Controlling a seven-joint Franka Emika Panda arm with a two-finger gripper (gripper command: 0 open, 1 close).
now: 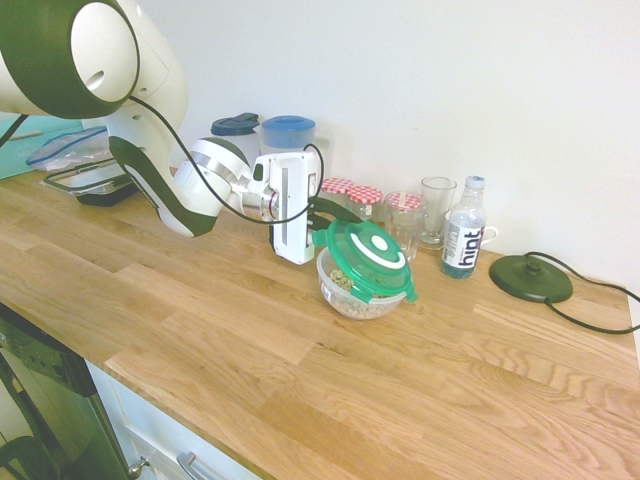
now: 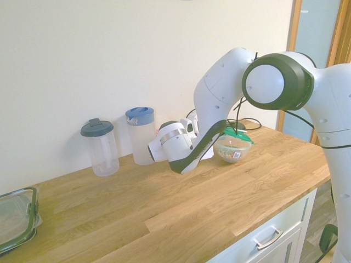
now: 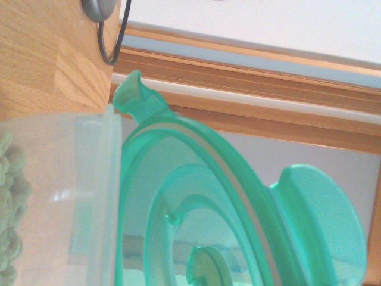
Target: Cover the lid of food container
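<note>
- A wooden bench (image 1: 250,350), made of butcher-block strips with a warm oiled grain, is filling the room's lower half; white cabinet fronts with metal handles (image 2: 267,239) are showing under its front edge.
- Toward the middle of the bench, nearer the back edge than the front, the food container (image 1: 350,297) is sitting: a small round clear plastic tub with tan cereal-like pieces inside.
- The lid (image 1: 368,257), round, translucent green with clip tabs and a white ring mark, is lying tilted over the tub's rim, not seated flat; the wrist view is showing its moulded concentric ridges up close.
- The gripper (image 1: 318,232) is reaching in level, its dark fingers pressed together at the lid's edge; whether they are actually pinching the rim cannot be told.
- Along the back edge, glass jars with red-checked lids (image 1: 352,192), a clear drinking glass (image 1: 436,210) and a water bottle (image 1: 463,238) are standing in a row.
- A flat black round base (image 1: 530,277) with a cord is lying near the back right corner.
- Two clear pitchers, one with a blue lid (image 2: 140,136), one with a dark lid (image 2: 100,147), are standing against the plain white wall.
- A rectangular black-rimmed container (image 2: 16,218) is resting at the far left end.
</note>
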